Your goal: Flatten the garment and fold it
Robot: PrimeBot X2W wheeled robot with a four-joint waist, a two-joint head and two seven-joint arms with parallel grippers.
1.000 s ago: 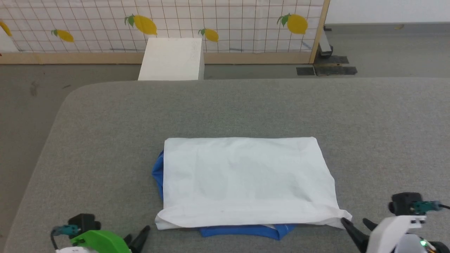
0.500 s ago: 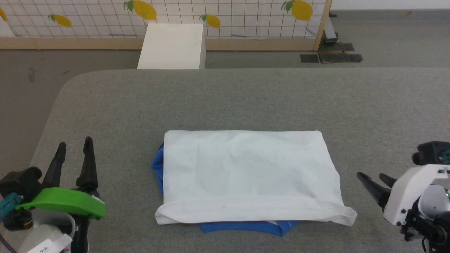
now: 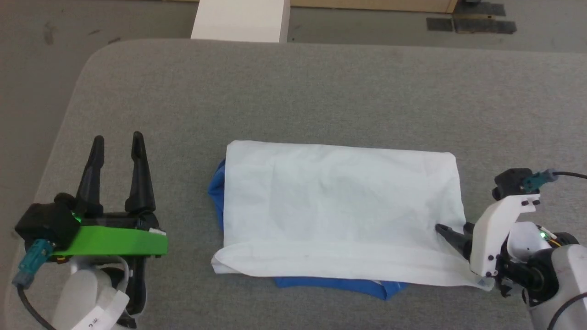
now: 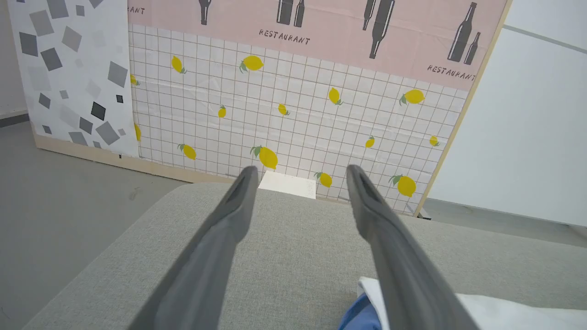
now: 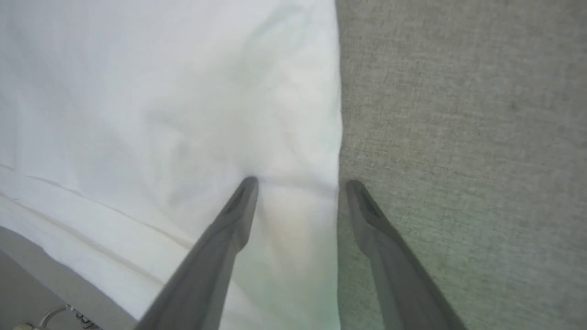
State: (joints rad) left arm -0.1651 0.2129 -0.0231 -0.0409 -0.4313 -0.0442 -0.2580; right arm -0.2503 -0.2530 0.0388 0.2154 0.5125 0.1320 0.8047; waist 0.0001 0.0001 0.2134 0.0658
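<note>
While both grippers stand wide with nothing in them, the work looks to be between folds. Nearest the robot, the right gripper (image 3: pixel 451 229) sits at the near right corner of the garment (image 3: pixel 339 211). In the right wrist view one finger rests over the white cloth and the other lies just off its right edge over the table (image 3: pixel 321 91), so the jaws straddle that edge. The left gripper (image 3: pixel 118 137) points away from the robot, well apart from the garment's left side, over bare table.

The garment lies in the middle of the table as a flat white rectangle. A doubled hem band runs along its near side. A blue strip (image 3: pixel 339 285) pokes out beneath that band, and more blue (image 3: pixel 216 188) shows at the left edge. By its look it is already flattened and folded at least once, so what remains is probably one more fold across, or tucking the blue away.

For a fold, the right gripper would need to drop and close on the edge it straddles, catching every layer rather than the top sheet alone. The left gripper would not need to move in to the cloth first. Past the table's far edge stands a white box (image 3: pixel 240 20) on the floor.
</note>
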